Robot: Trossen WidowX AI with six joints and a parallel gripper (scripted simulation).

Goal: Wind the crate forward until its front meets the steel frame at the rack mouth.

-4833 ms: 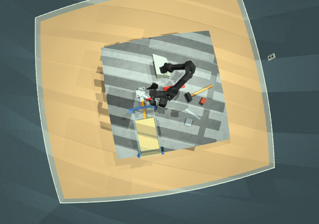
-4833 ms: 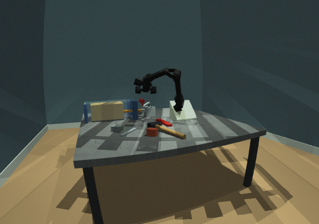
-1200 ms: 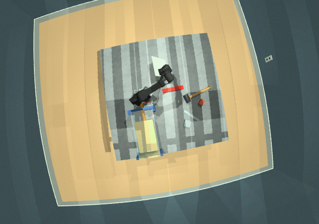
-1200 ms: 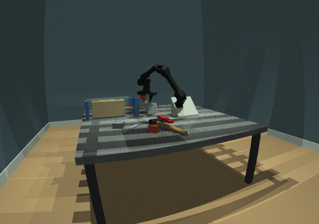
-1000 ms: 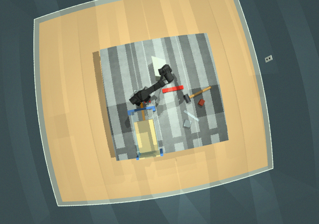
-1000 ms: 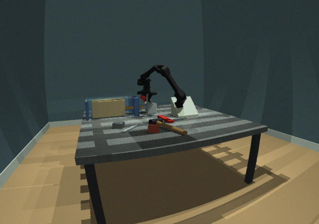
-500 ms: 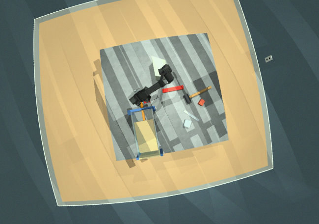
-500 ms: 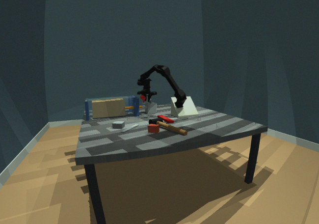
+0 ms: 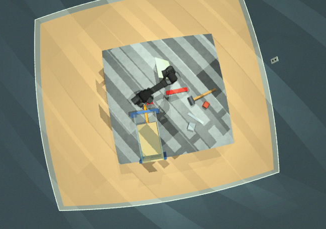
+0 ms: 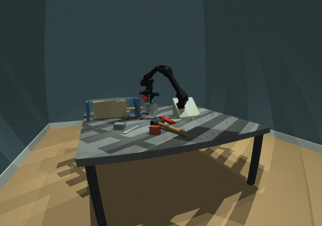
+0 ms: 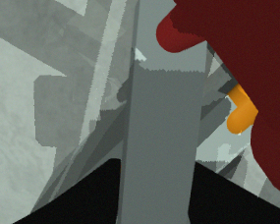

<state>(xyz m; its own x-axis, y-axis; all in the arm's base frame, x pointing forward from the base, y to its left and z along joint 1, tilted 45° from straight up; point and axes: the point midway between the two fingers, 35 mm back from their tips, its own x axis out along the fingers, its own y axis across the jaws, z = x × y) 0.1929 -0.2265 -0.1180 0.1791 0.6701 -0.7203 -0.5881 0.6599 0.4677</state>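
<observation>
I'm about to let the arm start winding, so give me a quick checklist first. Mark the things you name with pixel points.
Grip on the grey handle bar [image 11: 159, 142]: ok, the gripper [image 10: 150, 101] is shut on it.
Key seated in the winch [image 10: 152, 109]: cannot tell, the joint is hidden.
Crate [image 9: 148, 138] [image 10: 109, 109] flat: ok, looks level.
Strap [image 9: 146, 115] [image 10: 134, 108] attached: ok, it appears to reach the crate.
Gap left to wind: ok, the crate sits short of the blue frame [image 9: 152, 110] [image 10: 137, 107].
Hammer [image 9: 202, 95] [image 10: 172, 128] out of the crate's path: ok.
</observation>
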